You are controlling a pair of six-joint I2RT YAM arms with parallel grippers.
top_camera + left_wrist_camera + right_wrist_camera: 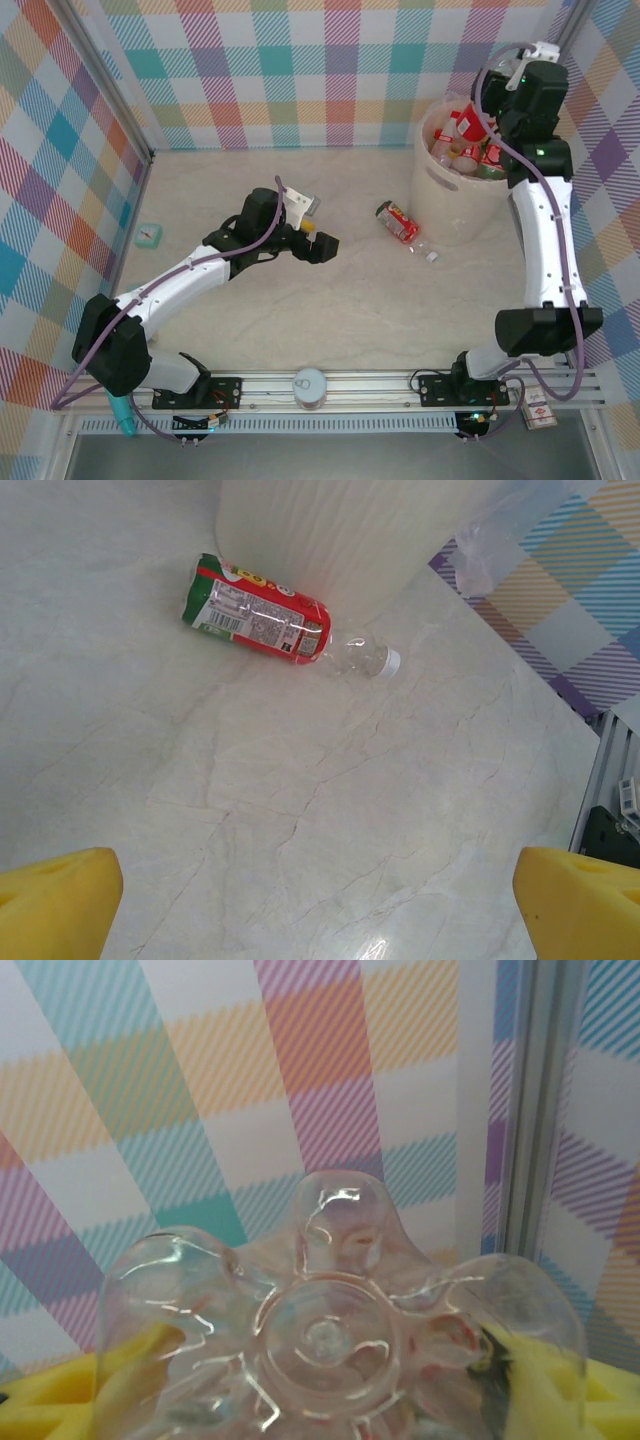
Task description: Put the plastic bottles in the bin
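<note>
Scanning top external: we see the left end effector [316, 232] well above the middle of the tabletop [300, 320], jaws spread wide, nothing between them.
Right arm, top external: right end effector [488, 118] sits up at the mouth of the bin [440, 195], far right corner. We cannot read the grip from this angle.
Bin contents: binned bottles [468, 155] piled inside, mostly red labels and caps.
Stray: loose bottle [398, 222] lies on its side on the tabletop just left of the bin, between it and the left end effector.
Left wrist, bottle: the loose bottle lies ahead with a red-and-green label, clear neck and white cap pointing right. Its label end is close to the bin wall; touching or not, we cannot tell.
Left wrist, grip: left pads [55, 905] sit in the two lower corners, well apart, with bare tabletop between them. Released.
Liner: clear bag liner [500, 530] hangs over the bin's side, upper right.
Right wrist, grip: held bottle [325, 1335] shows its clear lobed base to the camera, with right pads [45, 1400] on either side. We read it as grasping that bottle.
Backdrop: plaid wall [200, 1110] behind the held bottle.
</note>
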